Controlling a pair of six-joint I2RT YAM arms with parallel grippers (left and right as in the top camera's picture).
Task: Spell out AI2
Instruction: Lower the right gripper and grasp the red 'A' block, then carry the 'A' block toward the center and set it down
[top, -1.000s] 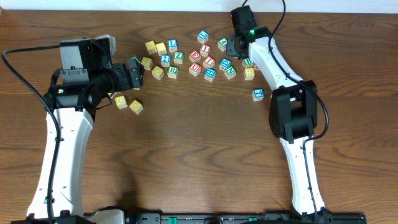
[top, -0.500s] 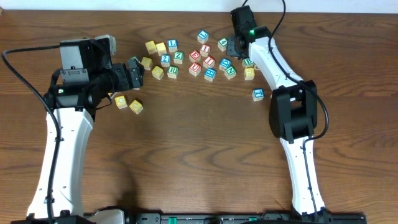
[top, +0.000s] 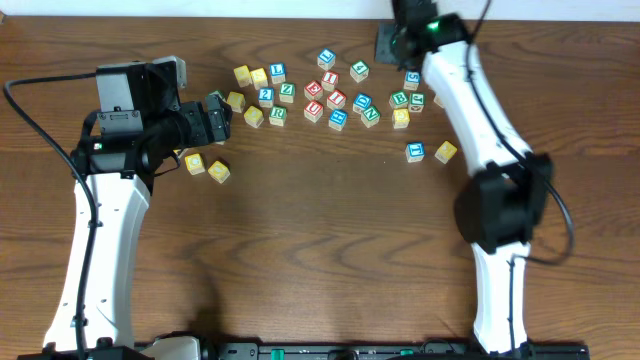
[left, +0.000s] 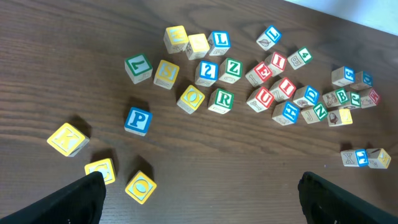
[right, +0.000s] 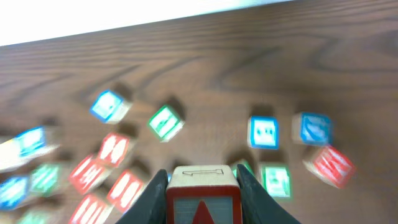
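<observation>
My right gripper (right: 202, 180) is shut on a cube with a red-framed red A (right: 202, 200) and holds it above the scattered cubes; in the overhead view the gripper (top: 393, 42) is near the table's far edge and the cube is hidden. A blue 2 cube (top: 266, 96) (left: 206, 71) lies in the left part of the pile. A red I cube (top: 330, 82) (left: 277, 61) lies near the middle, with a second red I (left: 285, 87) beside it. My left gripper (top: 215, 118) (left: 202, 202) is open and empty, left of the pile.
Several other letter cubes lie scattered at the table's far side, among them a green Z (left: 231, 68), green R (left: 221, 99) and red U (left: 265, 98). Yellow cubes (top: 218, 171) and a blue P (left: 137, 120) lie near my left gripper. Two cubes (top: 415, 151) sit apart at the right.
My right arm has swung up and to the right with the cube in its jaws, uncovering cubes it hid. The left arm has not moved.
</observation>
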